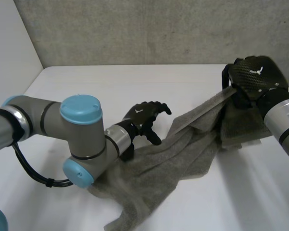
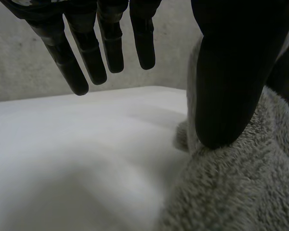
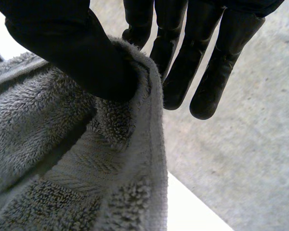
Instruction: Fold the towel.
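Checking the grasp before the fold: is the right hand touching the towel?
Touching. The right wrist view shows the right hand pinching an edge of the towel between thumb and fingers.

One towel [image 1: 183,149] is counted, grey and in a single piece. Two robot hands are counted, both black: the left robot hand [image 1: 143,118] and the right robot hand [image 1: 255,74]. Two arms are counted, the left arm [image 1: 38,118] and the right arm [image 1: 284,115], one for each robot hand. One table [image 1: 111,86], white, is counted. One grey concrete wall [image 1: 159,29] is counted behind the table.
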